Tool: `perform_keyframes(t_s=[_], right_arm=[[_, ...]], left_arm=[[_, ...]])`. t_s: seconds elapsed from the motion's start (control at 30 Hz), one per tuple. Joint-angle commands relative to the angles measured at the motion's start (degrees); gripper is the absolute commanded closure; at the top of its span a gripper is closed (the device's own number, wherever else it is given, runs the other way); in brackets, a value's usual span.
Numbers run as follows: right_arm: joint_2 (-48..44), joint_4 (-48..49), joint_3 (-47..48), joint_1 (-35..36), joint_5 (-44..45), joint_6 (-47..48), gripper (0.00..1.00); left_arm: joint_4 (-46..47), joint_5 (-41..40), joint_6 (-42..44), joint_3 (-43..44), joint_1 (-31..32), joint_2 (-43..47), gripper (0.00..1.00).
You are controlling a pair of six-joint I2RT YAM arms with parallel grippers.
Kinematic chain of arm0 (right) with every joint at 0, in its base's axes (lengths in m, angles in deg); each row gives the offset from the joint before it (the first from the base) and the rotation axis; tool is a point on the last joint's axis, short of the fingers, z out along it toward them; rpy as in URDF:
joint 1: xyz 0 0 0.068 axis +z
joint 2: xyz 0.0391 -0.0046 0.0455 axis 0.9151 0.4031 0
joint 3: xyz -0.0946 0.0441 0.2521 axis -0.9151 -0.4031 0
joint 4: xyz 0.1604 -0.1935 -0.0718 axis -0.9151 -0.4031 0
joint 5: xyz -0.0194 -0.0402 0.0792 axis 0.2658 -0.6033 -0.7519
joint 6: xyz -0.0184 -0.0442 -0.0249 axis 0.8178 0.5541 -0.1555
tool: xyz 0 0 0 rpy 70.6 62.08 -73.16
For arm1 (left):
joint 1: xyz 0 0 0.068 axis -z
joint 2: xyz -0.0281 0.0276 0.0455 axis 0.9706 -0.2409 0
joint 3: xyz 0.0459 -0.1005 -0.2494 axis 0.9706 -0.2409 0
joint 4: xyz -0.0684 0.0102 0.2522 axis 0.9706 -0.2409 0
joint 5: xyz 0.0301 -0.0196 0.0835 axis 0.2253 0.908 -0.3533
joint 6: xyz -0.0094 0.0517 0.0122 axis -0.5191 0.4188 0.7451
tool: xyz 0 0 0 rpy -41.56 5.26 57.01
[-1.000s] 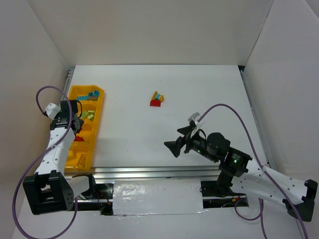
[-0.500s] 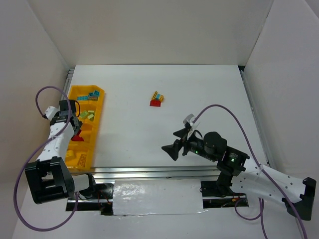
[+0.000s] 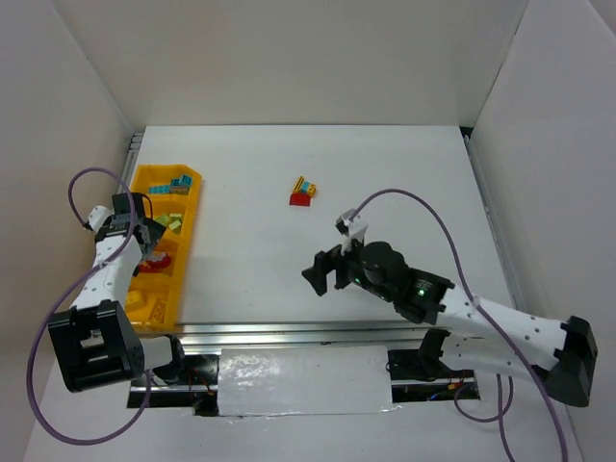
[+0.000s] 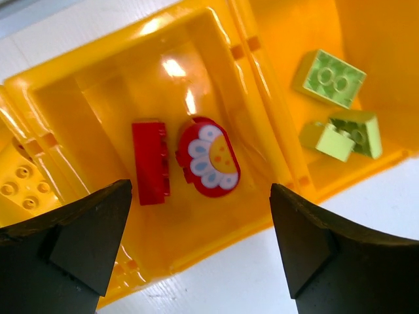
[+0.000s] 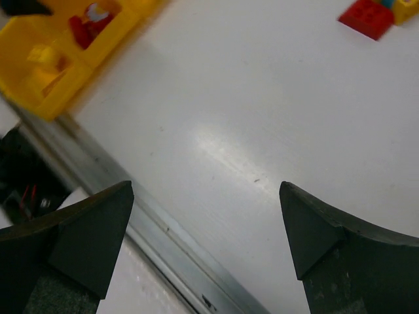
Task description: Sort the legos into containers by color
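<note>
The containers are compartments of a long yellow tray (image 3: 196, 192) at the table's left. My left gripper (image 3: 143, 243) hangs open over one compartment (image 4: 118, 98). A red brick (image 4: 150, 163) and a red rounded piece with a flower print (image 4: 209, 157) lie loose on its floor. Pale green legos (image 4: 329, 78) fill the adjoining compartment, and a yellow one (image 4: 16, 183) lies on the other side. Teal legos (image 3: 174, 184) sit at the tray's far end. A red, yellow and teal clump (image 3: 305, 191) rests mid-table. My right gripper (image 3: 322, 269) hovers open near it, holding nothing.
An aluminium rail (image 3: 289, 332) runs along the table's near edge, below my right gripper (image 5: 206, 186). White walls close in the back and both sides. In the right wrist view the clump's red brick (image 5: 366, 16) shows top right and the tray (image 5: 59, 72) top left.
My left gripper has opened, and the red piece it held now lies in the compartment. My right arm has swung left and forward, toward the clump.
</note>
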Motion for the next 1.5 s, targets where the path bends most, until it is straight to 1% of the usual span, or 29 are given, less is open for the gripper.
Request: perform_keyframes(t_s=[0.0, 0.03, 0.07, 0.1, 0.13, 0.17, 0.2, 0.23, 0.27, 0.3, 0.37, 0.4, 0.47, 0.5, 0.57, 0.6, 0.7, 0.87, 0.93, 0.97, 1.1, 1.13, 1.17, 1.3, 1.4, 1.47], right_arm=[[13.86, -4.65, 9.47, -0.97, 16.64, -12.03, 0.00], [18.28, -11.37, 16.37, -2.28, 18.14, -14.25, 0.00], [22.50, -14.83, 20.27, -2.91, 19.29, -16.10, 0.00], [31.07, -17.74, 28.31, -3.52, 20.95, -19.25, 0.00], [35.25, -22.82, 32.39, -4.22, 21.49, -20.15, 0.00], [42.69, -24.78, 35.91, -5.97, 21.93, -20.86, 0.00], [45.89, -26.02, 42.39, -6.86, 21.85, -20.95, 0.00], [49.23, -27.42, 45.41, -7.91, 20.89, -20.52, 0.00], [55.10, -28.22, 48.14, -10.53, 19.84, -19.91, 0.00], [57.76, -30.32, 53.82, -11.78, 19.04, -20.33, 0.00], [65.04, -31.13, 58.69, -15.28, 17.03, -19.21, 0.00], [67.09, -31.39, 62.80, -16.17, 14.67, -18.24, 0.00], [72.78, -31.57, 68.08, -17.93, 13.68, -15.17, 0.00], [74.39, -31.83, 69.60, -18.55, 13.33, -14.37, 0.00], [79.03, -33.49, 72.85, -19.69, 11.66, -13.31, 0.00], [80.28, -34.20, 75.47, -20.66, 11.22, -13.31, 0.00], [84.58, -33.94, 78.22, -22.16, 6.66, -11.38, 0.00], [87.76, -34.64, 82.61, -22.34, 3.75, -10.41, 0.00], [88.81, -35.08, 83.76, -22.34, 4.09, -11.19, 0.00], [89.43, -36.21, 85.68, -22.25, 5.75, -11.63, 0.00], [93.73, -39.82, 92.10, -22.34, 6.20, -12.34, 0.00], [95.57, -40.61, 94.98, -22.08, 6.55, -12.51, 0.01], [96.37, -42.45, 96.32, -21.99, 7.86, -12.86, 0.04], [97.43, -42.55, 97.65, -21.72, 8.93, -13.83, 0.04], [99.18, -44.83, 100.72, -21.81, 8.93, -14.36, 0.06], [100.41, -46.94, 103.27, -22.42, 7.27, -14.89, 0.09]], left_arm=[[1.66, 5.73, 2.41, 2.16, -0.18, 3.80, 0.01], [2.28, 8.09, 3.38, 2.42, -0.18, 5.02, 0.00], [2.72, 12.82, 4.35, 2.60, -0.09, 7.65, 0.00], [3.94, 15.47, 6.54, 2.77, 0.00, 8.98, 0.01], [4.91, 18.20, 8.04, 2.77, 0.26, 10.47, 0.01], [5.35, 23.36, 9.70, 3.03, 0.44, 12.92, 0.01], [5.18, 25.06, 12.51, 3.91, 0.53, 13.82, 0.01], [4.75, 27.26, 13.93, 4.44, 0.87, 14.69, 0.00], [4.13, 31.02, 15.77, 5.05, 1.05, 16.01, 0.00], [2.21, 32.54, 18.92, 6.10, 1.23, 16.72, 0.00], [0.79, 35.96, 22.45, 6.64, 1.32, 18.56, 0.00], [-0.69, 39.20, 25.77, 6.99, 1.40, 19.18, 0.01], [-1.67, 42.47, 29.56, 6.56, 1.40, 21.11, 0.01], [-2.11, 44.48, 30.11, 6.12, 1.75, 21.73, 0.01], [-1.85, 45.55, 30.02, 4.80, 2.28, 24.45, 0.00], [-1.59, 46.60, 30.11, 3.40, 2.46, 25.33, 0.00], [-1.32, 46.96, 30.11, 1.63, 2.46, 28.41, 0.00], [-1.06, 46.96, 30.46, 0.84, 3.34, 28.77, 0.00], [-0.35, 47.14, 30.20, 0.23, 3.69, 28.59, 0.00], [-0.18, 47.32, 30.20, -0.04, 3.95, 28.59, 0.00], [-0.09, 48.02, 30.29, -0.21, 4.74, 29.03, 0.01], [0.08, 47.93, 30.03, -0.48, 4.83, 29.20, 0.00], [0.35, 48.02, 30.11, -0.65, 5.01, 29.64, 0.00], [0.17, 48.72, 30.29, -0.48, 5.53, 29.73, 0.00], [0.17, 50.65, 30.11, -0.48, 5.71, 29.82, 0.01], [0.00, 52.05, 30.29, -0.48, 5.71, 29.99, 0.00]])
